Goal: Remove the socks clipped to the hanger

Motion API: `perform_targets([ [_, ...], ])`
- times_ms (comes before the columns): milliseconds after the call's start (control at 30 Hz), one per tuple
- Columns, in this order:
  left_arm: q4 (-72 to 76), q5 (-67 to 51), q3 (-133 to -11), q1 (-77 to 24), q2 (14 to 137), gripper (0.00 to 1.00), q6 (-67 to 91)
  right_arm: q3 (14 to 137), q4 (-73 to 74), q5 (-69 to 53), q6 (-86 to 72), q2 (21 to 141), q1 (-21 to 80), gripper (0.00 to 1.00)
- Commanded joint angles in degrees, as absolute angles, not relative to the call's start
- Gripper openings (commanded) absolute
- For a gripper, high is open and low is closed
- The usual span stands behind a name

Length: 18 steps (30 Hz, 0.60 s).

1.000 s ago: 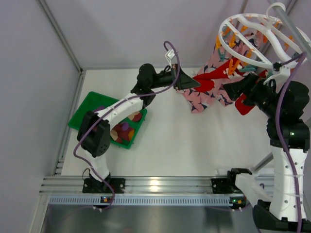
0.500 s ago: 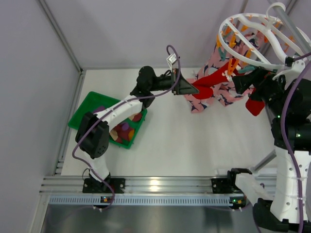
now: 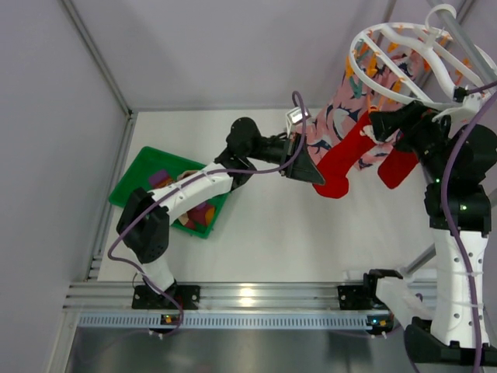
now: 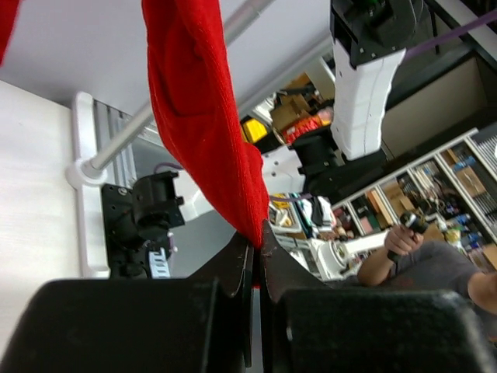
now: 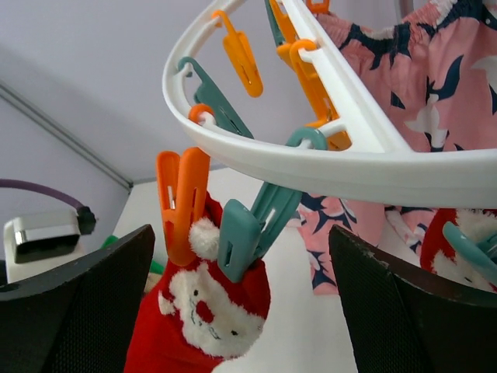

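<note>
**At the Hanger Rim: Red Sock Pinched at Toe, Pegged at Cuff**

At far left, a green tray (image 3: 128, 180) on the counter (image 3: 264, 241) holds coloured fabric pieces, apparently socks. The left end effector (image 4: 256, 247) is pressed together on the toe of the red sock (image 3: 342, 159), which runs up and rightward to the hanger (image 3: 388, 39). An orange peg (image 5: 180, 202) and a teal peg (image 5: 242, 233) clip its cuff. The right end effector (image 5: 241, 256) is spread, with both pegs between its fingers and not closed on either. The sock is light, soft and stretchy, so pulling alone will probably only lengthen it. Recommended hold: squeeze the peg levers to free the cuff while the toe pinch takes the weight.
</note>
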<state>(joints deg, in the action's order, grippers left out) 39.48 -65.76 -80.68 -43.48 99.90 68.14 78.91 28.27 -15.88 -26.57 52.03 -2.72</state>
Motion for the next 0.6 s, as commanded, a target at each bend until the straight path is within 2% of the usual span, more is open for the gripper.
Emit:
perform_targets([
  [0, 42.0, -69.8, -82.2, -44.7, 100.0, 0.0, 68.7, 78.8, 21.4, -16.4, -27.9, 50.0, -1.9, 0.88],
  [567, 42.0, -71.1, -82.1, -46.0, 101.2, 0.0, 69.3, 71.8, 2.5, -24.2, -34.1, 48.7, -2.3, 0.71],
])
